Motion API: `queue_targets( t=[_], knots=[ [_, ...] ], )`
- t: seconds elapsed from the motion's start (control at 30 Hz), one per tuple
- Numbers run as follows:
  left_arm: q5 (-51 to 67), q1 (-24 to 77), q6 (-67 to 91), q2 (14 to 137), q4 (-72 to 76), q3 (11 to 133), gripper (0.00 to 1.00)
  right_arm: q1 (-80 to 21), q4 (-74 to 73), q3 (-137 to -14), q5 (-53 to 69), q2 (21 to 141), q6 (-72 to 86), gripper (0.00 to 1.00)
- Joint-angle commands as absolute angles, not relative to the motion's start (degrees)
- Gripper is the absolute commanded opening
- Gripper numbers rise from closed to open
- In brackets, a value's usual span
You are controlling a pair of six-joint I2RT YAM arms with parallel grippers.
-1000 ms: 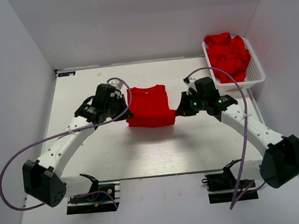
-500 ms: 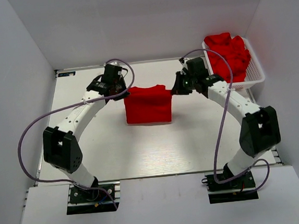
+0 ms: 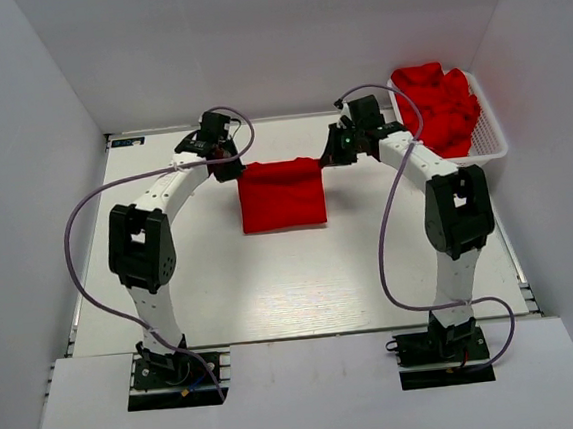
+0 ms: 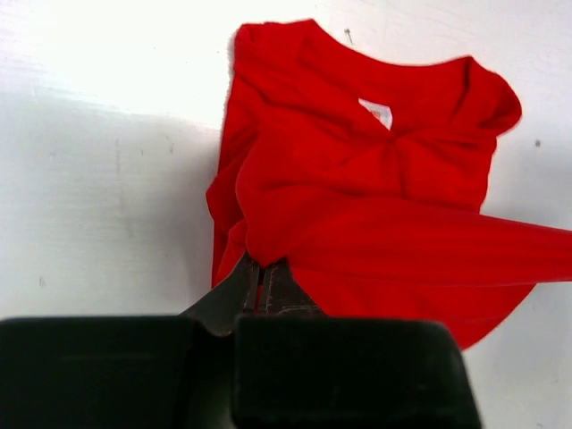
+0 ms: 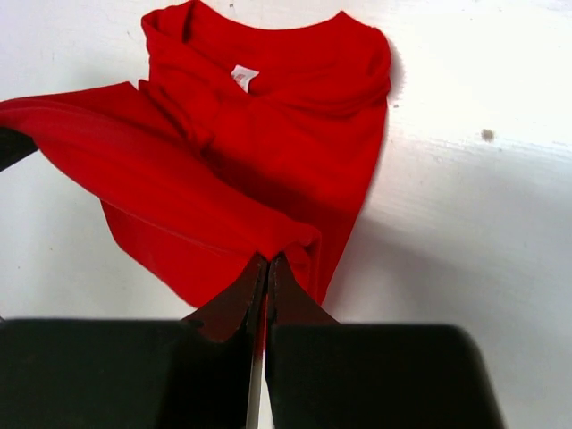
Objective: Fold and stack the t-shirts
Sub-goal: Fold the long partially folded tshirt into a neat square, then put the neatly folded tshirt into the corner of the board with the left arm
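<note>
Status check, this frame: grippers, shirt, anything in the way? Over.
Both shut on t-shirt edge: left gripper, right gripper. Edge lifted, stretched between them. Far-right basket not in the way.

A robot lab is shown (a small test booth). A white bench [image 3: 274, 296] is boxed in by plain white walls [image 3: 282, 44], and two robot arms [image 3: 169, 190] with purple cables [image 3: 382, 256] are bolted at its near edge.

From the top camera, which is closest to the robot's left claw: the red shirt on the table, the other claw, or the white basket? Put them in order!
From the left gripper:
1. t-shirt: pinched in it, just to its right.
2. right gripper: across the shirt, pinching the opposite corner.
3. basket: farthest, off at the far right.
</note>
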State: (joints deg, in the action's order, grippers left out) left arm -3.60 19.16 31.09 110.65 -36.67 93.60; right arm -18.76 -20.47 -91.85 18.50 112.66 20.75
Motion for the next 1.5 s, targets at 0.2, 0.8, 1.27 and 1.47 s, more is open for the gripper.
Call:
queue_targets(
  t=[0.2, 0.8, 1.27, 1.47],
  knots=[
    [0.16, 14.51, 30.59, 120.74, -32.7, 103.96, 0.0, -16.61, -15.47, -103.7, 21.88, 124.0, 20.04, 0.0],
    [8.34, 12.91, 24.88, 119.62, -26.54, 98.88, 1.0, -16.08, -8.52, -97.93, 22.69, 118.85, 19.0, 0.9],
    [12.91, 15.73, 20.57, 121.46, -24.26, 89.39, 0.69, -15.56, -9.23, -70.06, 9.67, 94.31, 17.66, 0.9],
    [12.92, 16.26, 19.34, 124.97, -24.26, 91.13, 0.16, -15.03, -8.97, -62.33, 5.11, 87.55, 18.72, 0.9]
  ],
)
